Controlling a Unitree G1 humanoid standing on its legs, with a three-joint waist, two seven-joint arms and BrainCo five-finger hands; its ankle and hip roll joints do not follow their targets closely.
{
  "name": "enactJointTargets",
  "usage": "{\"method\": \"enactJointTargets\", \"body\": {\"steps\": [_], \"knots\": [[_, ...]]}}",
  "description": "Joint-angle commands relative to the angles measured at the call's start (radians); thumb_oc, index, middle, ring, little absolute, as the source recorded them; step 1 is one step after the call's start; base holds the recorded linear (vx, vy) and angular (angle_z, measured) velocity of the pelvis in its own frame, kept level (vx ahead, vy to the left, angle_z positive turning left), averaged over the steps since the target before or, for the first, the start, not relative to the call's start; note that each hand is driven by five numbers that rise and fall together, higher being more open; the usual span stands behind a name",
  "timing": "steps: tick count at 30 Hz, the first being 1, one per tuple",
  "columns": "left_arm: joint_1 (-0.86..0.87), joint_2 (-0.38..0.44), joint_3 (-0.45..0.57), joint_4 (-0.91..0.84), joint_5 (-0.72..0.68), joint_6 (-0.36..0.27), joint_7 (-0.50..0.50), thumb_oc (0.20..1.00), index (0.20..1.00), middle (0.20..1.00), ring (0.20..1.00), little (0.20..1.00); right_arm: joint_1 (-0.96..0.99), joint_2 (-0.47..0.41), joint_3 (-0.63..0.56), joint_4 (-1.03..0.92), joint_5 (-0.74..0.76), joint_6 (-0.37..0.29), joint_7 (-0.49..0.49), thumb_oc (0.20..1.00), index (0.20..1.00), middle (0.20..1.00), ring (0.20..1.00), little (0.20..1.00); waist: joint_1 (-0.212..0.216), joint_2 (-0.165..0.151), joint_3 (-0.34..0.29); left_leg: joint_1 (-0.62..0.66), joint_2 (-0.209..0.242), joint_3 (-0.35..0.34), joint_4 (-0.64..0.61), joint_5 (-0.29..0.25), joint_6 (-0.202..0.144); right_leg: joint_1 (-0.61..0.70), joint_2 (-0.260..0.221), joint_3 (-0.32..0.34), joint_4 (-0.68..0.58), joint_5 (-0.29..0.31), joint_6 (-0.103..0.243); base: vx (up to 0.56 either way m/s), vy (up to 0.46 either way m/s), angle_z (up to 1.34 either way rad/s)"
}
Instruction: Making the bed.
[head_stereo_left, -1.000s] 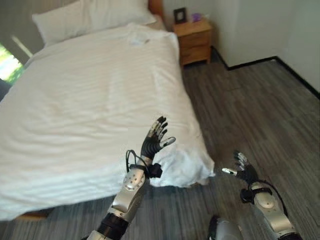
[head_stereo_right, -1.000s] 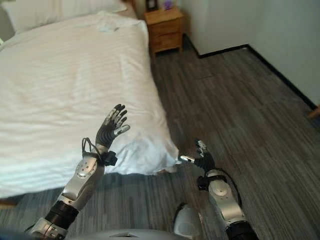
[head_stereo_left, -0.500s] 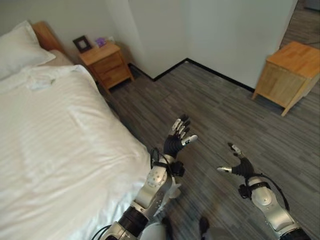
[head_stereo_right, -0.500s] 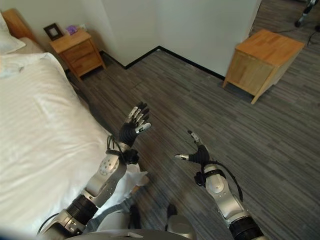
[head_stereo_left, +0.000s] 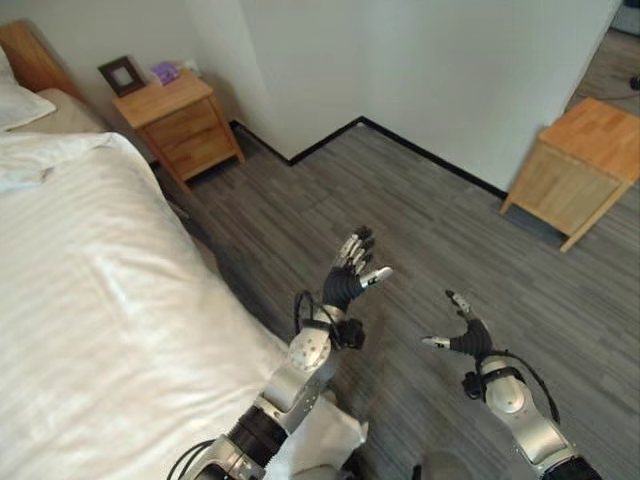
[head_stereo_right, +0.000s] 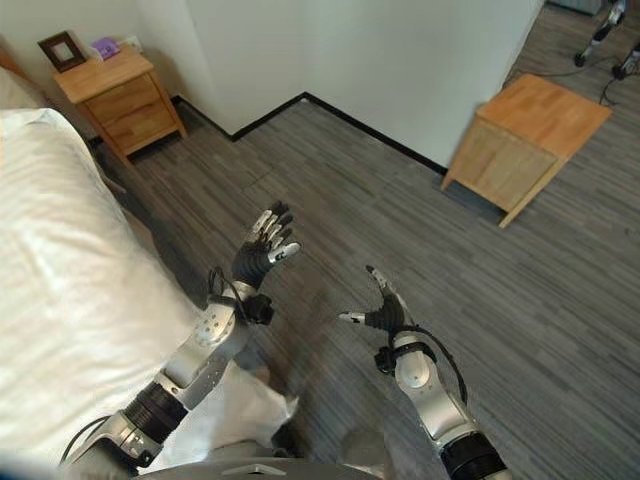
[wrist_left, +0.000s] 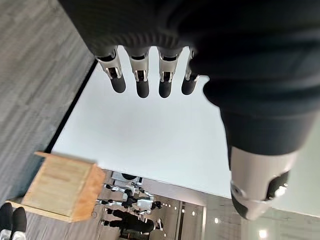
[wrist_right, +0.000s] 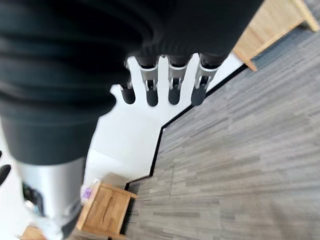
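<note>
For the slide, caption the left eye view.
Both hands, left and right, raised open over grey floor beside the white bed.

A bedroom: white-sheeted bed (head_stereo_left: 90, 300), wooden nightstand (head_stereo_left: 180, 120), grey plank floor (head_stereo_left: 420, 230).

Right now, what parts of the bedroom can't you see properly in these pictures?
- Bed: its head end and far side run off the left edge of the left eye view; the left arm covers part of the near corner.
- Pillow: cut off by the left edge.
- Picture frame on the nightstand: too small to tell what it shows.
- Purple thing beside it: too small to identify.
- Wooden table: cut off by the right edge.
</note>
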Motion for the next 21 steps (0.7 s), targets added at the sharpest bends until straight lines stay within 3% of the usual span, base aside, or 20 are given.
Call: {"method": "enactJointTargets", "body": {"steps": [1, 4, 5, 6, 9, 13, 14, 16, 17, 18, 19, 21], "knots": [[-0.037, -0.051, 0.025, -0.012, 0.045, -0.043, -0.007, 1.0, 1.0, 1.0, 1.0, 1.0, -0.034, -0.009, -0.036, -0.045, -0.004, -0.033, -0.034, 1.0, 1.0, 1.0, 1.0, 1.0, -0.041, 0.027, 0.011, -0.018, -0.017, -0.047, 0.004, -0.048, -0.096, 0.105, 0.012, 0.05, -0.471, 0.16, 0.004, 0.45, -0.094, 1.43], [-0.014, -0.056, 0.027, 0.001, 0.037, -0.042, -0.021, 1.0, 1.0, 1.0, 1.0, 1.0, -0.003, -0.011, -0.046, -0.044, 0.007, -0.028, -0.028, 1.0, 1.0, 1.0, 1.0, 1.0, -0.096, 0.009, 0.013, 0.043, -0.042, -0.125, 0.004, -0.106, -0.112, 0.052, 0.053, 0.137, -0.735, 0.202, 0.004, 0.41, -0.091, 1.07], [-0.005, -0.057, 0.037, 0.005, 0.032, -0.04, -0.026, 1.0, 1.0, 1.0, 1.0, 1.0, 0.003, -0.01, -0.049, -0.043, 0.006, -0.022, -0.021, 1.0, 1.0, 1.0, 1.0, 1.0, -0.105, 0.001, 0.012, 0.069, -0.048, -0.141, 0.004, -0.124, -0.12, 0.016, 0.057, 0.137, -0.787, 0.236, 0.016, 0.65, -0.121, 1.0], [0.014, -0.053, 0.054, 0.012, 0.025, -0.038, -0.037, 1.0, 1.0, 1.0, 1.0, 1.0, 0.007, -0.01, -0.045, -0.041, -0.007, -0.013, -0.012, 1.0, 1.0, 1.0, 1.0, 1.0, -0.116, 0.001, 0.01, 0.117, -0.047, -0.166, 0.004, -0.159, -0.135, -0.036, 0.058, 0.076, -0.856, 0.282, 0.035, 0.64, -0.122, 1.1], [0.037, -0.049, 0.067, 0.011, 0.026, -0.029, -0.054, 1.0, 1.0, 1.0, 1.0, 1.0, 0.02, -0.009, -0.046, -0.045, -0.039, -0.005, -0.003, 1.0, 1.0, 1.0, 1.0, 1.0, -0.125, 0.001, 0.017, 0.19, -0.043, -0.209, 0.004, -0.198, -0.153, -0.068, 0.049, -0.013, -0.859, 0.308, 0.039, 0.42, -0.098, 0.67], [0.04, -0.069, 0.052, 0.021, 0.031, -0.018, -0.07, 1.0, 1.0, 1.0, 1.0, 1.0, 0.05, -0.011, -0.052, -0.05, -0.038, -0.008, 0.001, 1.0, 1.0, 1.0, 1.0, 1.0, -0.133, -0.009, 0.006, 0.231, -0.045, -0.267, 0.066, -0.235, -0.161, -0.015, 0.045, -0.021, -0.868, 0.332, 0.019, 0.42, -0.159, 0.74], [0.043, -0.076, 0.051, 0.024, 0.028, -0.022, -0.075, 1.0, 1.0, 1.0, 1.0, 1.0, 0.058, -0.016, -0.057, -0.049, -0.036, -0.01, 0.005, 1.0, 1.0, 1.0, 1.0, 1.0, -0.139, -0.002, 0.003, 0.222, -0.03, -0.27, 0.12, -0.222, -0.179, 0.006, 0.045, -0.038, -0.878, 0.339, 0.015, 0.4, -0.196, 0.55], [0.046, -0.083, 0.052, 0.023, 0.013, -0.022, -0.075, 1.0, 1.0, 1.0, 1.0, 1.0, 0.049, -0.027, -0.053, -0.035, -0.01, -0.012, 0.004, 1.0, 1.0, 1.0, 1.0, 1.0, -0.131, 0.003, 0.013, 0.128, 0.034, -0.236, 0.401, -0.104, -0.26, 0.09, 0.053, -0.066, -0.9, 0.334, -0.016, 0.27, -0.175, 0.6], [0.045, -0.082, 0.052, 0.023, 0.013, -0.022, -0.075, 1.0, 1.0, 1.0, 1.0, 1.0, 0.048, -0.026, -0.053, -0.035, -0.01, -0.012, 0.004, 1.0, 1.0, 1.0, 1.0, 1.0, -0.135, -0.002, 0.008, 0.12, 0.029, -0.24, 0.403, -0.1, -0.259, 0.085, 0.046, -0.068, -0.9, 0.336, -0.016, 0.2, -0.161, 0.35], [0.042, -0.086, 0.053, 0.024, 0.001, -0.017, -0.075, 1.0, 1.0, 1.0, 1.0, 1.0, 0.041, -0.038, -0.048, -0.037, 0.004, -0.014, 0.006, 1.0, 1.0, 1.0, 1.0, 1.0, -0.129, -0.005, 0.02, 0.065, 0.081, -0.202, 0.568, -0.02, -0.299, 0.131, 0.05, -0.08, -0.913, 0.316, -0.046, 0.18, -0.175, 0.28], [0.041, -0.087, 0.057, 0.022, -0.006, -0.015, -0.078, 1.0, 1.0, 1.0, 1.0, 1.0, 0.039, -0.043, -0.052, -0.044, 0.014, -0.016, 0.008, 1.0, 1.0, 1.0, 1.0, 1.0, -0.122, -0.018, 0.026, 0.006, 0.11, -0.175, 0.696, 0.032, -0.31, 0.161, 0.046, -0.091, -0.92, 0.296, -0.069, 0.33, -0.268, 0.2], [0.035, -0.081, 0.071, 0.014, -0.007, -0.014, -0.069, 1.0, 1.0, 1.0, 1.0, 1.0, 0.022, -0.055, -0.052, -0.048, 0.024, -0.013, 0.004, 1.0, 1.0, 1.0, 1.0, 1.0, -0.085, -0.055, 0.053, -0.117, 0.122, -0.141, 0.886, 0.047, -0.313, 0.226, 0.042, -0.087, -0.92, 0.25, -0.097, 0.3, -0.219, 0.04]]}}
